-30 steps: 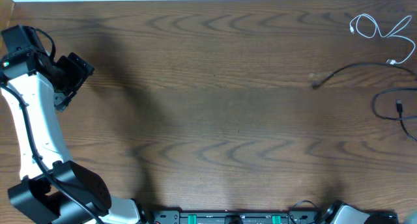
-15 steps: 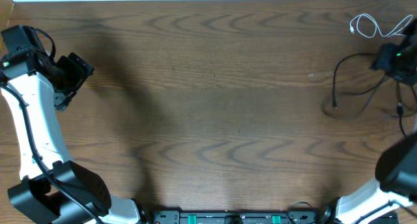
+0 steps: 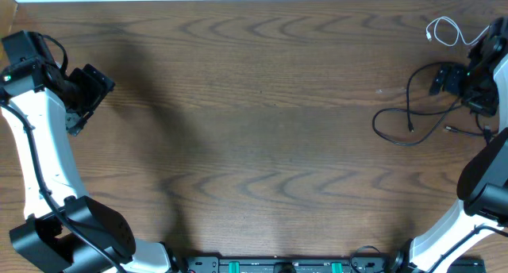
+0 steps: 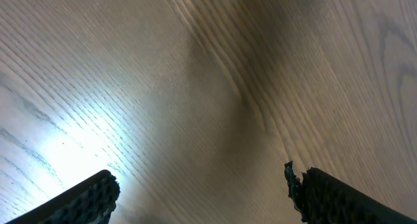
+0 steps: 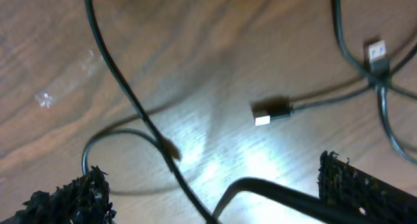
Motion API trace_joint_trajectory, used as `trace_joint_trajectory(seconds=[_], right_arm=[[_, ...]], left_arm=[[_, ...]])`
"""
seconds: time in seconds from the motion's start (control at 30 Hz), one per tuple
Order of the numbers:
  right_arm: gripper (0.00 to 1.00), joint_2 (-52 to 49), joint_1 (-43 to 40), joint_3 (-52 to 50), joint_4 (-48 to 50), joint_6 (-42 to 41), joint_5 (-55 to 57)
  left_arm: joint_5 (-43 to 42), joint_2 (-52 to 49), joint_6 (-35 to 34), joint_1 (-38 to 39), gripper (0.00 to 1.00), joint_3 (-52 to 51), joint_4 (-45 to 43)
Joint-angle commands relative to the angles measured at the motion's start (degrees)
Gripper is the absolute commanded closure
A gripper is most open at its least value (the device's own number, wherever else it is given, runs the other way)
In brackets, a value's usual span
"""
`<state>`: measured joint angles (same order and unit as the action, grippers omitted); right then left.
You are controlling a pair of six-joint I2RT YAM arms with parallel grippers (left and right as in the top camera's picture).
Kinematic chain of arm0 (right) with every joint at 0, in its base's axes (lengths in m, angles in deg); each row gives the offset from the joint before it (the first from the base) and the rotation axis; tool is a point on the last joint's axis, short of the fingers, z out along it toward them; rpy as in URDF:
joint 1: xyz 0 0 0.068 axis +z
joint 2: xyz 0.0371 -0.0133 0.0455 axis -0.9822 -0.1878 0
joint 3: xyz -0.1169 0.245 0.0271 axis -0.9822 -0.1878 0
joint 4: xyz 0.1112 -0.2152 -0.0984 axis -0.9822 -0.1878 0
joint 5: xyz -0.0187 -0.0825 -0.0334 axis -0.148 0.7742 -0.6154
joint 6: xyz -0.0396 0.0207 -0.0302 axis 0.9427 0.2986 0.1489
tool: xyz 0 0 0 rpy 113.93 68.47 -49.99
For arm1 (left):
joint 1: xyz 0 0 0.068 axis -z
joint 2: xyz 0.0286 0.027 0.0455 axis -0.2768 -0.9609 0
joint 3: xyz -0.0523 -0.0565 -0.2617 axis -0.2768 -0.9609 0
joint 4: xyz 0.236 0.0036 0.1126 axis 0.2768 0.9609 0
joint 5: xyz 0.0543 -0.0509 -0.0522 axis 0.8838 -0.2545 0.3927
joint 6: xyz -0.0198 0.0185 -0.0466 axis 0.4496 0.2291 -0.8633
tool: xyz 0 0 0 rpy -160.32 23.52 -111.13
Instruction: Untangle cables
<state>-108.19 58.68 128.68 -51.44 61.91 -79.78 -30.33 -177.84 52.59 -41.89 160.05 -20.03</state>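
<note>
Black cable (image 5: 124,87) is the one in play, lying loose on the wood table (image 3: 262,130) over at about 3 o'clock in the overhead view. It lies in a couple of open loops that cross each other. The white cable (image 3: 441,20) is curled up on its own near the 1 o'clock corner. The two cords look apart from above, though the right arm hides the bit nearest the edge, so I can't swear to it.

The right gripper (image 5: 215,193) hangs right over the black one with its fingers spread wide and nothing between them. Its wrist cam shows a small plug (image 5: 270,113) at 12 o'clock from the fingers and a second connector (image 5: 376,51) up at 2 o'clock. The left gripper (image 4: 208,195) is parked way off at the 9 o'clock edge, also spread, with only bare wood under it.

My read is that we're between grabs, in the spread-out-the-black-cord phase. The next move probably wants a pinch near that plug end, then a pull toward 9 o'clock so the crossed loops open up. It's a thin cord lying flat on the wood, so the fingers need to come down low and centred or they'll close on air.
</note>
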Motion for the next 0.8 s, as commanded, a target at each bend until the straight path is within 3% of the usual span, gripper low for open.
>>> trace_joint_trajectory(seconds=[0.0,0.23,0.57,0.77], right_arm=[[0.01,1.4,0.0,1.7,-2.2,-0.5,-5.4],[0.01,2.6,-0.5,13.1,-15.5,-0.5,-2.9],[0.01,13.0,-0.4,20.7,-21.2,2.8,-2.0],[0.06,16.9,0.1,20.6,-21.4,11.7,-15.5]], left_arm=[[0.3,-0.3,-0.3,-0.1,0.1,-0.1,0.1],[0.3,-0.4,-0.3,-0.1,0.1,-0.1,0.1],[0.3,-0.4,-0.3,-0.1,0.1,-0.1,0.1],[-2.0,-0.4,0.0,-0.1,0.1,-0.1,0.2]])
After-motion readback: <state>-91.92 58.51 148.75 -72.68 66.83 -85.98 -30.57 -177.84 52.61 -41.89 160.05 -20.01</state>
